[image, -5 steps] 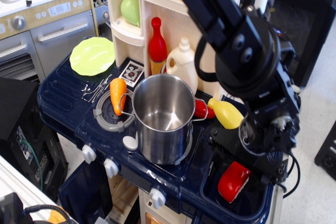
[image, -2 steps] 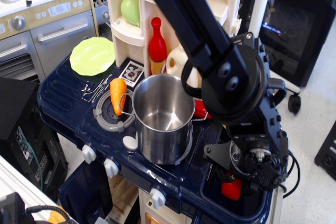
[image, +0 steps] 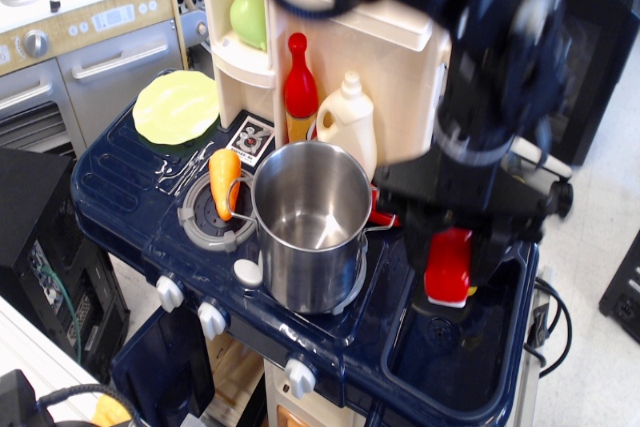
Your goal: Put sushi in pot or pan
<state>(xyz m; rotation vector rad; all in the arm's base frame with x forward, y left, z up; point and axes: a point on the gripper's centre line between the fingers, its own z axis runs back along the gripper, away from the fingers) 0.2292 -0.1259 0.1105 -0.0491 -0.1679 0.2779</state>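
At the near edge of the dark blue toy stove (image: 120, 197), a row of white knobs (image: 212, 319). At right, over the sink basin (image: 455, 372), the black gripper (image: 450, 272), blurred, clamped on the red sushi (image: 449, 265) with its white underside turned down and clear of the basin floor. Just left of that, apart from it, the stainless-steel pot (image: 311, 224), upright on the stove top, open mouth up, nothing seen inside. Beside its left handle, an orange carrot (image: 224, 180) lying across the grey burner ring (image: 205, 222). Farther left, a yellow-green plate (image: 176, 106) flat on the stove's far left corner. Behind the pot, against the cream shelf unit (image: 330, 37), a tall red bottle (image: 299, 87) and a cream jug (image: 348, 119), both upright. Higher, on a shelf ledge, a green rounded piece (image: 248, 18). At far left, a grey toy oven (image: 85, 47).
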